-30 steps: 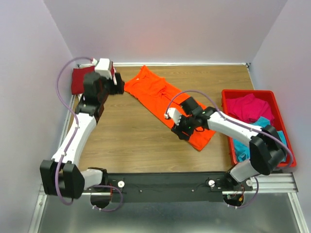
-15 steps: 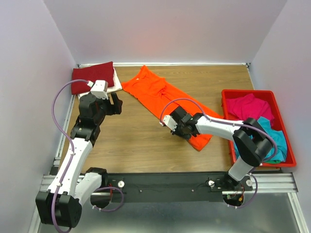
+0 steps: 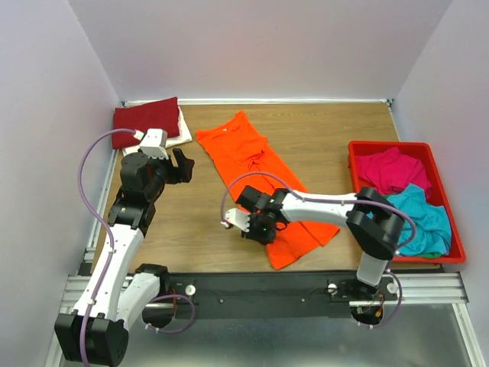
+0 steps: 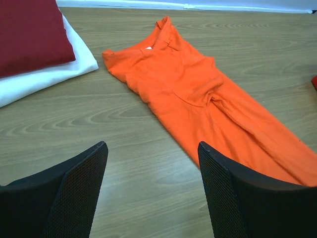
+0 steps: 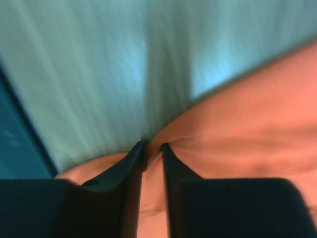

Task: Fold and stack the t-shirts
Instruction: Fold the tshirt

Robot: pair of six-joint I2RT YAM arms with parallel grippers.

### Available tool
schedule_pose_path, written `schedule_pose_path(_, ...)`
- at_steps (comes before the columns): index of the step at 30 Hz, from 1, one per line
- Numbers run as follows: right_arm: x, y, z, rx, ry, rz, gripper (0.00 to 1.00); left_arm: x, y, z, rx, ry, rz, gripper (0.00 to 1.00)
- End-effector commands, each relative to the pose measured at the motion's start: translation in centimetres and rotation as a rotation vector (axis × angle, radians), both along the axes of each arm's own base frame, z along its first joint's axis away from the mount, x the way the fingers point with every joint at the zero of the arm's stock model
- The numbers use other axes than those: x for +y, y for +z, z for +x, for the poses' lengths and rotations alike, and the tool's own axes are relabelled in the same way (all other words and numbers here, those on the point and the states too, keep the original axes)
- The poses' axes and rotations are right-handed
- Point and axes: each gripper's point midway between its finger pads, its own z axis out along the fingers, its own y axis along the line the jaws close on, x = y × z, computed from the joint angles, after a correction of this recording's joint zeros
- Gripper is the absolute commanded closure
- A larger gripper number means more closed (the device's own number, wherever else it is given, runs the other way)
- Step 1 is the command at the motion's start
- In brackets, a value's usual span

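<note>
The wooden surface (image 3: 328, 145) is largely taken up by the orange shirt (image 3: 260, 164). It is stretched in a long, crumpled diagonal from the upper middle of the overhead view to the lower middle and is not yet spread flat. At the right edge, the red tray (image 3: 452, 237) is filled with the pink shirt (image 3: 390, 168) and the teal shirt (image 3: 424, 222), both unfolded. In the upper left corner, the dark red shirt (image 3: 145, 121) is seen folded on top of the white shirt (image 3: 182, 131).

The right end effector (image 3: 256, 225) is set low at the orange shirt's lower left edge. In its blurred wrist view, the jaws are nearly together, with a thin ridge of orange cloth pinched between them. The left end effector (image 4: 153, 148) is spread wide with nothing in it, above bare wood just left of the collar end.

The pinch appears shallow, so the edge could be lost if it is dragged quickly. With only one point held, the cloth is likely to be bunched or twisted rather than flattened, and a crooked fold would result. If the cloth is pulled further toward the bottom of the frame, the hem could be drawn off the surface.
</note>
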Motion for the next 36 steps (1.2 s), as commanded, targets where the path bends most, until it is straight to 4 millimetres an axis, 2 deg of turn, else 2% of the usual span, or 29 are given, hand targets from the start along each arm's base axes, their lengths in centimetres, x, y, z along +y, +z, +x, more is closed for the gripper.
schedule_pose_path(1,3.6,0.5,-3.1,0.206,0.066,0.054,0.64,-0.7,-0.1,-0.4,0.007,-0.034,-0.034,0.19)
schedule_pose_path(2,4.9,2.3,-2.2,0.181,0.085,0.086,0.56,-0.7,-0.2,-0.3,0.014,-0.038,-0.035,0.19)
schedule_pose_path(3,5.2,2.9,-1.5,0.164,0.083,0.095,0.52,-0.7,-0.4,-0.2,0.021,-0.038,-0.034,0.19)
schedule_pose_path(4,6.0,4.8,-0.3,0.124,0.076,0.144,0.44,-0.8,-0.5,0.0,0.032,-0.046,-0.036,0.16)
schedule_pose_path(6,6.1,6.8,1.5,0.104,0.037,0.201,0.40,-0.5,-1.0,0.5,0.049,-0.046,-0.036,0.16)
schedule_pose_path(7,5.2,8.0,4.1,0.089,-0.033,0.241,0.37,-0.9,-1.5,0.9,0.069,-0.073,-0.045,0.16)
schedule_pose_path(9,4.7,10.0,7.0,0.098,-0.104,0.321,0.37,-1.0,-2.0,1.5,0.087,-0.097,-0.064,0.16)
schedule_pose_path(10,2.9,10.6,10.2,0.079,-0.188,0.347,0.37,-1.6,-2.2,2.0,0.100,-0.133,-0.088,0.16)
schedule_pose_path(11,2.8,11.4,12.2,0.072,-0.237,0.377,0.37,-1.9,-2.5,2.2,0.111,-0.149,-0.098,0.16)
schedule_pose_path(12,2.1,11.7,13.9,0.072,-0.288,0.397,0.37,-2.2,-2.6,2.5,0.118,-0.169,-0.105,0.16)
schedule_pose_path(13,0.4,11.9,17.1,0.057,-0.382,0.424,0.37,-2.7,-3.1,3.0,0.146,-0.194,-0.123,0.17)
schedule_pose_path(15,-0.4,11.0,20.5,0.119,-0.518,0.464,0.37,-3.3,-3.6,3.5,0.170,-0.228,-0.134,0.19)
schedule_pose_path(16,-1.7,12.3,23.8,0.097,-0.597,0.519,0.37,-3.6,-3.9,3.7,0.185,-0.243,-0.139,0.21)
schedule_pose_path(18,-2.4,11.6,28.3,0.158,-0.753,0.592,0.38,-3.9,-4.4,4.2,0.213,-0.262,-0.150,0.22)
schedule_pose_path(21,-2.5,10.6,32.0,0.207,-0.898,0.639,0.38,-3.9,-5.3,4.9,0.240,-0.257,-0.155,0.22)
schedule_pose_path(22,-2.4,9.5,33.8,0.208,-0.924,0.649,0.38,-3.9,-5.9,5.0,0.255,-0.256,-0.154,0.22)
schedule_pose_path(24,-2.1,8.9,35.4,0.208,-0.957,0.659,0.38,-3.9,-6.4,5.1,0.264,-0.255,-0.148,0.23)
schedule_pose_path(25,-2.0,6.7,36.0,0.235,-0.977,0.641,0.39,-3.9,-6.7,5.1,0.273,-0.256,-0.149,0.23)
schedule_pose_path(26,-1.6,7.6,37.2,0.216,-0.973,0.675,0.39,-3.8,-7.0,5.1,0.280,-0.250,-0.146,0.23)
schedule_pose_path(28,-1.2,6.5,38.0,0.239,-1.001,0.681,0.39,-3.7,-7.4,5.1,0.287,-0.250,-0.143,0.23)
schedule_pose_path(29,-1.2,4.8,38.3,0.257,-1.020,0.669,0.39,-3.8,-7.5,5.0,0.292,-0.250,-0.145,0.23)
schedule_pose_path(30,-1.1,4.9,38.9,0.253,-1.032,0.678,0.39,-3.7,-7.5,5.0,0.292,-0.249,-0.143,0.24)
schedule_pose_path(31,-1.1,3.7,39.0,0.262,-1.043,0.667,0.40,-3.7,-7.6,4.8,0.296,-0.248,-0.142,0.24)
schedule_pose_path(36,-1.9,1.5,39.3,0.279,-1.104,0.645,0.41,-3.8,-7.7,4.4,0.298,-0.249,-0.150,0.24)
